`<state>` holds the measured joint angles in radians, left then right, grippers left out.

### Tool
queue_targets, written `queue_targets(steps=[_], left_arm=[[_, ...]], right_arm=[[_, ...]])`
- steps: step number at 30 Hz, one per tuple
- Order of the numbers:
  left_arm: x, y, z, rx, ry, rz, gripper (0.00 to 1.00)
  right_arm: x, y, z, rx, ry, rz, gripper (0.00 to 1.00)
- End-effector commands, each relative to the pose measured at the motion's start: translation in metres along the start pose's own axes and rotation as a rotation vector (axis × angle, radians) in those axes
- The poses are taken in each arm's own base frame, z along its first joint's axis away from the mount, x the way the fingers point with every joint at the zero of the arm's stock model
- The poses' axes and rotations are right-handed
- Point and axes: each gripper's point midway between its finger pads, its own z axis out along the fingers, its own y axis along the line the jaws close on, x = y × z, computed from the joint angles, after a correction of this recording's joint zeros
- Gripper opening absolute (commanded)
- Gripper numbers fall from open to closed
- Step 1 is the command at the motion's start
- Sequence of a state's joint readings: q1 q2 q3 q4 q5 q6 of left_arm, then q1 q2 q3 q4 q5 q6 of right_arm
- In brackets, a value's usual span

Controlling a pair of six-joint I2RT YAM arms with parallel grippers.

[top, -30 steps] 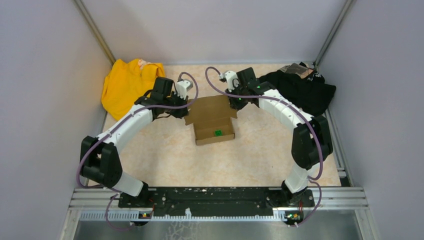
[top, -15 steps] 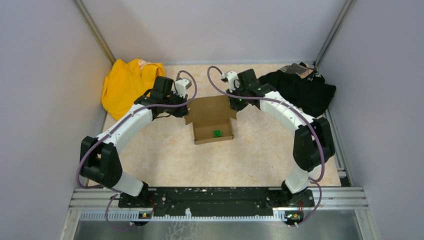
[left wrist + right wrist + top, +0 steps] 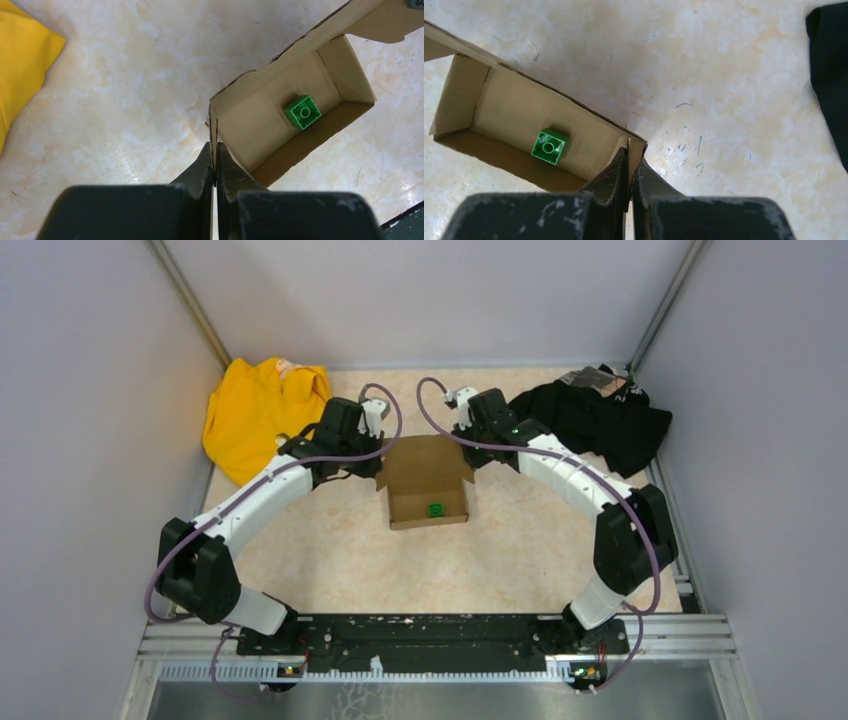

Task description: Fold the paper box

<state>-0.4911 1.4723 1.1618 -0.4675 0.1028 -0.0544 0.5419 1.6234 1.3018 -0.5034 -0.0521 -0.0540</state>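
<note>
The paper box (image 3: 428, 480) is a small brown cardboard carton, open on top, in the middle of the table, its lid flap standing at the back. A green cube (image 3: 435, 508) lies inside it. My left gripper (image 3: 214, 162) is shut on the box's left side flap (image 3: 214, 127). My right gripper (image 3: 630, 162) is shut on the box's right side flap (image 3: 636, 150). The cube also shows in the left wrist view (image 3: 302, 111) and the right wrist view (image 3: 550, 146).
A yellow garment (image 3: 255, 410) lies at the back left. A black garment (image 3: 605, 420) lies at the back right. Grey walls enclose the table on three sides.
Both grippers have barely moved, still at the box's rear corners. The lid flap stands more upright. The box body has barely shifted.
</note>
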Motion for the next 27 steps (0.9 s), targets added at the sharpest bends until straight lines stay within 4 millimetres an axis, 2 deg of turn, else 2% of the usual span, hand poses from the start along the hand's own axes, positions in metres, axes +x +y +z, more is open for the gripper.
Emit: queue_targets(steps=[1, 3, 14, 23, 27], left_arm=[[-0.024, -0.012, -0.008, -0.039, -0.105, -0.029, 0.02], [-0.026, -0.009, -0.006, -0.094, -0.12, -0.042, 0.02], [-0.043, -0.028, 0.008, -0.191, -0.174, -0.078, 0.01], [-0.064, -0.023, 0.018, -0.263, -0.261, -0.137, 0.01], [-0.071, -0.02, 0.029, -0.293, -0.276, -0.141, 0.01]], right_arm=[[-0.017, 0.001, -0.019, 0.078, -0.093, 0.073, 0.0], [-0.019, -0.001, -0.021, 0.102, -0.115, 0.105, 0.0], [-0.03, -0.012, -0.029, 0.204, -0.218, 0.236, 0.0], [-0.032, -0.013, -0.025, 0.267, -0.287, 0.309, 0.0], [-0.03, -0.015, -0.021, 0.287, -0.31, 0.343, 0.0]])
